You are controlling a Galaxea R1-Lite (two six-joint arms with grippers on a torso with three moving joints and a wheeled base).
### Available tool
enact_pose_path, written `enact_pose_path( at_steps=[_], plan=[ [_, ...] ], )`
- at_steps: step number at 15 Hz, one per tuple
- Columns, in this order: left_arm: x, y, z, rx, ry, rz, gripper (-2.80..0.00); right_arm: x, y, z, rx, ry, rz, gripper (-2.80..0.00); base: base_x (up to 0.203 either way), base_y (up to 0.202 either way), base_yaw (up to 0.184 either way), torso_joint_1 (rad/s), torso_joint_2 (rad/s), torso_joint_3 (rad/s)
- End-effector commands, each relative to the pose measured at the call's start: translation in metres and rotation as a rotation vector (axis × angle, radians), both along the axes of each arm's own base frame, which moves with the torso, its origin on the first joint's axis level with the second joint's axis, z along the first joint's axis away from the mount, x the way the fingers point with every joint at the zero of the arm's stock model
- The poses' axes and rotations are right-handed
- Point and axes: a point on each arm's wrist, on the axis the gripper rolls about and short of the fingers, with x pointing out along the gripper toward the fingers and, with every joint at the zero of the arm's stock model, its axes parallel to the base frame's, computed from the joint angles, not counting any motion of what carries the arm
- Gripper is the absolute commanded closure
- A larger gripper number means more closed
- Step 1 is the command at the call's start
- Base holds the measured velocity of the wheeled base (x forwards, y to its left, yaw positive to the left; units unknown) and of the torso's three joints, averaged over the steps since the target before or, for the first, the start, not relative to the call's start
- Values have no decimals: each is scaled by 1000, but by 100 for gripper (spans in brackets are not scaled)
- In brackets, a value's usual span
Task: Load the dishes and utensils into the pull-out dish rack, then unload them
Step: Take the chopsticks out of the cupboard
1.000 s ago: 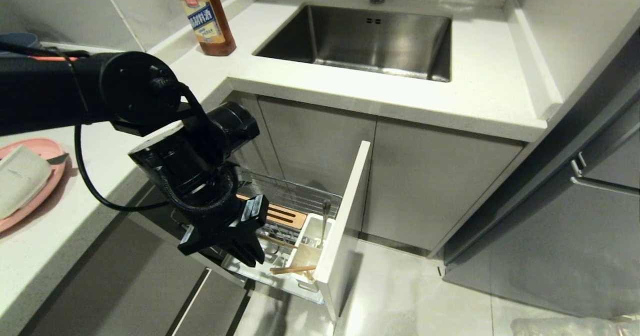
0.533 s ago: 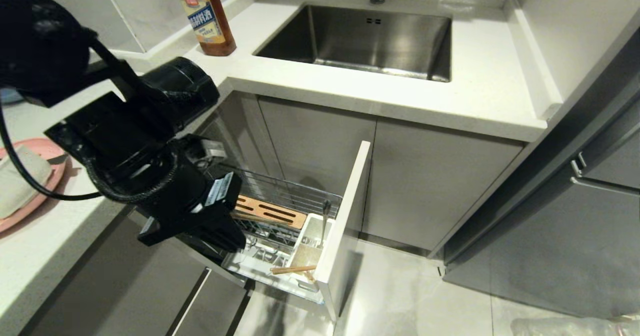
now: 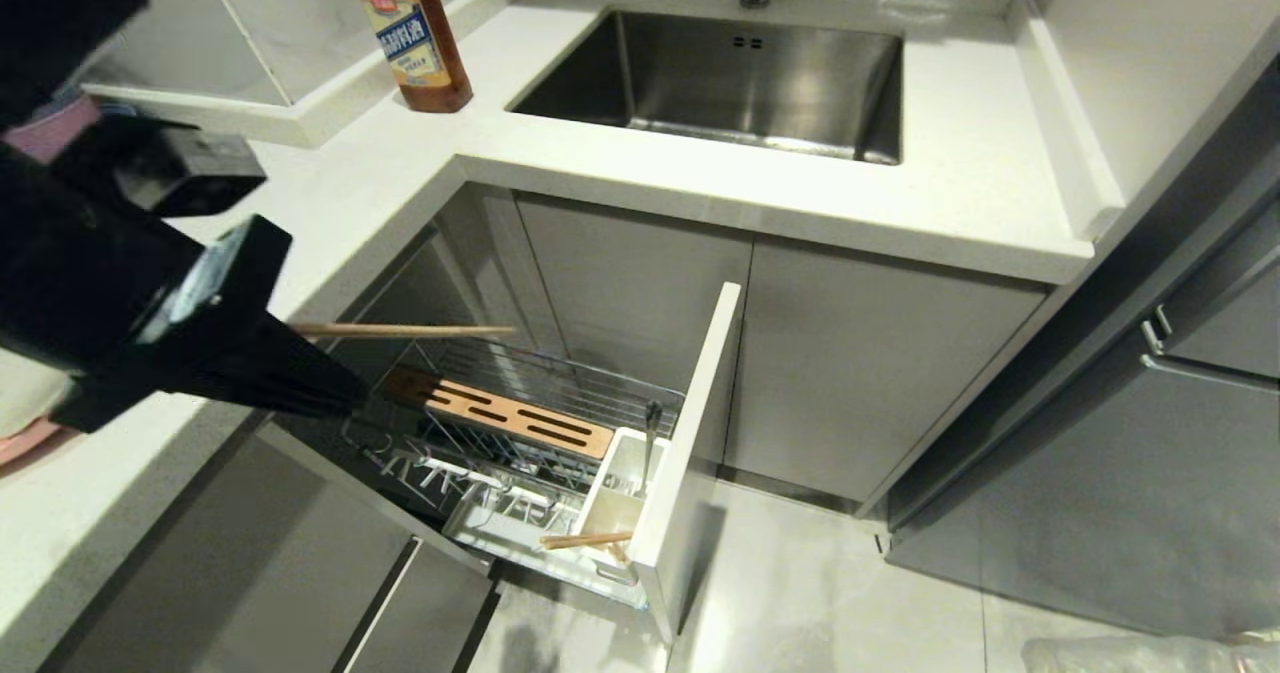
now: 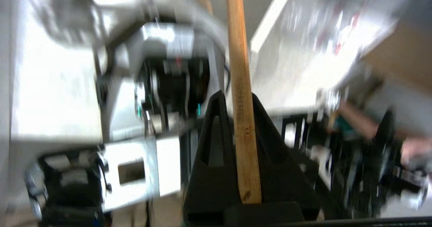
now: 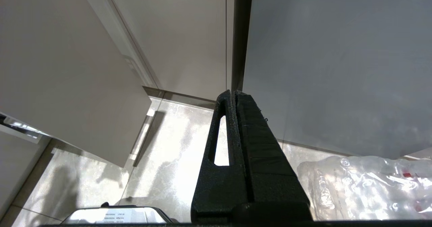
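A long thin light-wood chopstick (image 3: 405, 331) lay level at the centre-left of the head frame, clamped between the black left gripper (image 3: 300, 378) jaws, its free end reaching right above the chrome wire pull-out dish rack (image 3: 560, 393). It looked light, stiff and smooth, likely to pivot or slide in a pinch; the hold seemed to sit near one end, so a grip nearer the middle would probably steady it. A second light-wood chopstick (image 3: 588, 540) rested across the white plastic utensil cup (image 3: 620, 488) at the lower centre.

A second earlier the left gripper was low over the rack's near end; it had since risen and swung to the frame's left, carrying the chopstick. The right gripper (image 5: 234, 95), jaws pressed together on nothing, hung parked over the pale floor (image 5: 168, 136).
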Motion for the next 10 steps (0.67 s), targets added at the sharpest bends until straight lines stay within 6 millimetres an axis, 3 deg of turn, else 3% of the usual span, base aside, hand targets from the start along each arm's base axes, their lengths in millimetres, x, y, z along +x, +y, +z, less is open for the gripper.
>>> enact_pose_path(
  at_steps=[1, 6, 10],
  plan=[
    [-19, 15, 15, -12, -90, 54, 0, 0, 0, -1, 0, 2, 0, 0, 0, 0, 0, 0, 0, 0],
    [-27, 37, 30, 97, -282, 297, 0, 0, 0, -1, 0, 2, 0, 0, 0, 0, 0, 0, 0, 0],
    [-19, 53, 36, 195, -385, 528, 0, 0, 0, -1, 0, 3, 0, 0, 0, 0, 0, 0, 0, 0]
  ],
)
